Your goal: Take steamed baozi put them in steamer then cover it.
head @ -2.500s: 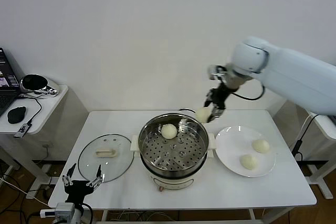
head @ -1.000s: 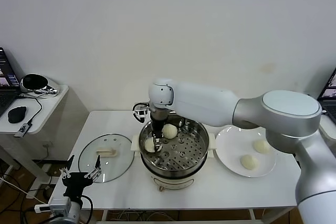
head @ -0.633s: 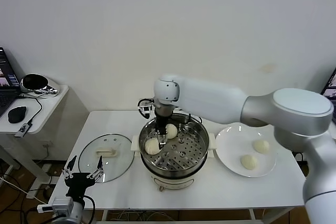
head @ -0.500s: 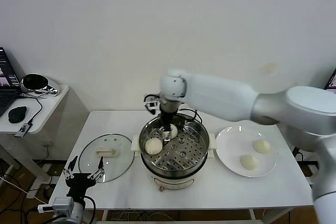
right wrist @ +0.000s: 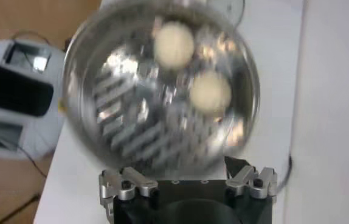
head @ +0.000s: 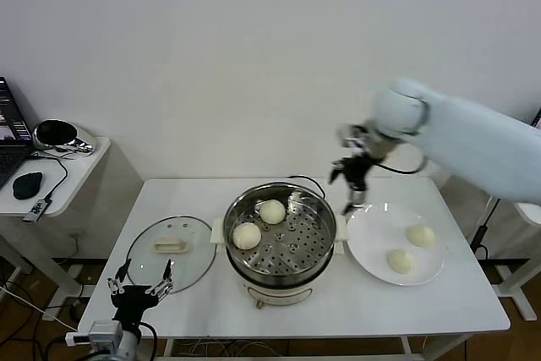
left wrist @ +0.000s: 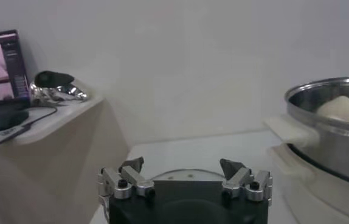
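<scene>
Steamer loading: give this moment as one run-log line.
steamer: two baozi inside | plate: two baozi | lid: off | right gripper: open, empty | left gripper: parked

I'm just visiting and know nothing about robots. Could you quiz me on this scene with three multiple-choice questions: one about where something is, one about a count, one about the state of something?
1. Where is the lid?
A. On the steamer
B. Flat on the table, at the steamer's left
C. On the plate

2. How many baozi are in the steamer?
A. One
B. Two
C. Four

3. What is the right gripper doing?
A. Hanging open and empty above the gap between steamer and plate
B. Holding a baozi
C. Gripping the lid's handle

Answers:
1. B: the lid lies on the table, and the steamer is uncovered.
2. B: two baozi sit on the steamer's tray, and two more remain on the plate.
3. A: its fingers are apart with nothing between them.
</scene>
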### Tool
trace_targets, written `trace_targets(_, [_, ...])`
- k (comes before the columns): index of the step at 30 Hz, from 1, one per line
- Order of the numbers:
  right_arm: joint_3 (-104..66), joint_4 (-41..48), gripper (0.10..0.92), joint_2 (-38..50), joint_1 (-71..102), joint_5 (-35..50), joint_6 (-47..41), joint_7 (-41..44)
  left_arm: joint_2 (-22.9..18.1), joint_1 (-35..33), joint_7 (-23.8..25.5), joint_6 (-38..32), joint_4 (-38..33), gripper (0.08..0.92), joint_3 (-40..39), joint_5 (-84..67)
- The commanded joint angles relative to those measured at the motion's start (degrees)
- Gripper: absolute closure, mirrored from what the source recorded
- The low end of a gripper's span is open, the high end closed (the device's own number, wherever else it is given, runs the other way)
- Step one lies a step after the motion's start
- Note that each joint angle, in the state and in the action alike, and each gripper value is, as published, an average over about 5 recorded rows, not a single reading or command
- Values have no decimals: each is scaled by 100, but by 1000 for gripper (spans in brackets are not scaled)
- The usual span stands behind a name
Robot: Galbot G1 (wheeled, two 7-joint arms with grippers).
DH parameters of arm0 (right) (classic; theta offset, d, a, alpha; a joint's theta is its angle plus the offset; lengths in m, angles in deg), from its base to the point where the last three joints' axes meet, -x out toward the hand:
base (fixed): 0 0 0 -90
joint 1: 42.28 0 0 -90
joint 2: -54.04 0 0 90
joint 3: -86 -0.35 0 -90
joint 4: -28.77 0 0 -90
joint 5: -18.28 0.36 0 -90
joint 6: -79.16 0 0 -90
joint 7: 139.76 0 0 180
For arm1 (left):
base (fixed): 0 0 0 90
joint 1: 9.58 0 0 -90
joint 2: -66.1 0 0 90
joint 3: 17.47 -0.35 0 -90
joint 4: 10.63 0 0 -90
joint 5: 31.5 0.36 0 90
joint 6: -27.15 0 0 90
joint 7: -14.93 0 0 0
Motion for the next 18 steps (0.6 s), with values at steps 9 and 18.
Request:
trace_targets(9, [-2613, 272, 203, 1174, 3525, -2300, 1065, 90, 2, -247, -2, 81, -76, 177, -39, 103])
trace_targets(18, [-2656, 820, 203, 628, 3681, -2527, 1037, -346, -30, -175, 1, 91, 150, 177, -64, 163])
